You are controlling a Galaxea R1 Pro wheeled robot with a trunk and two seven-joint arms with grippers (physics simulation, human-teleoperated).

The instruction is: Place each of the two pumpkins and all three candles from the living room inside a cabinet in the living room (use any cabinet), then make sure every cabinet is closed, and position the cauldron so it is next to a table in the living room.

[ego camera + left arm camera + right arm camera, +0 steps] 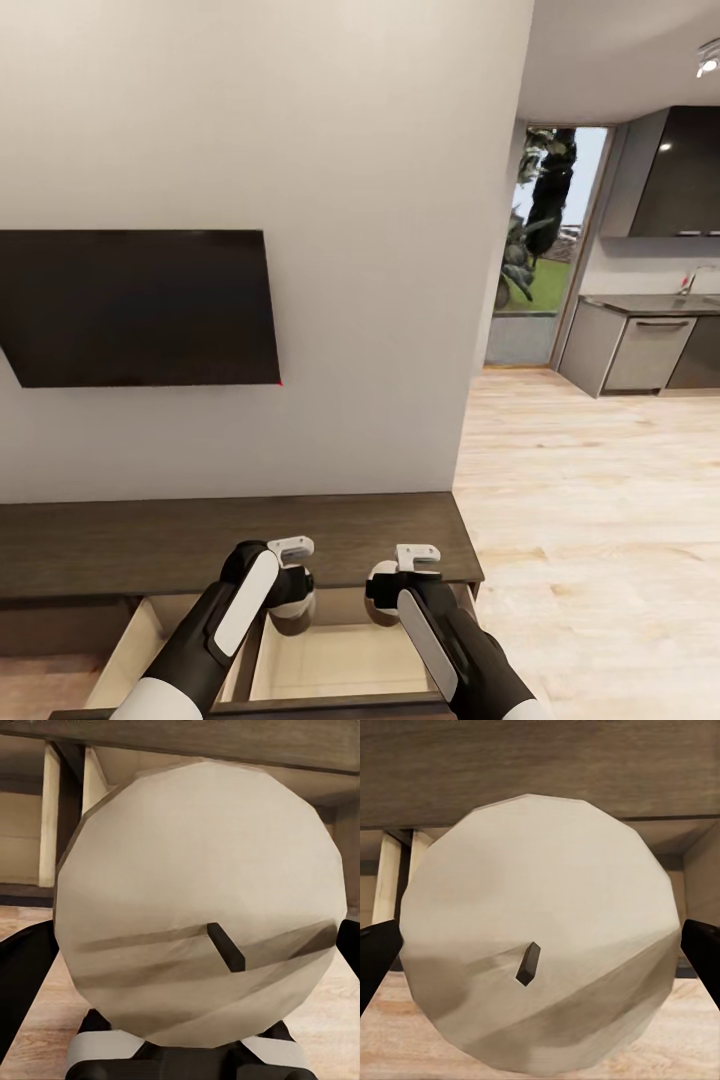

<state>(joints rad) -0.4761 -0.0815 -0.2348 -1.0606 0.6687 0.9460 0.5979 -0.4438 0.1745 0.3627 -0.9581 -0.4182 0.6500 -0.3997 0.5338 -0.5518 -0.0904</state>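
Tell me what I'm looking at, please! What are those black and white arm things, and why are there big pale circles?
It's a computer-made robot with two arms. The head view looks down from its head: the left tool and right tool reach over an open drawer of a long dark-brown cabinet, below a television. The other two pictures come from cameras on each wrist. The big circles are candles seen end-on, very close, with dark wicks: the left candle and the right candle. Each tool holds one between its dark fingers. A kitchen lies beyond.
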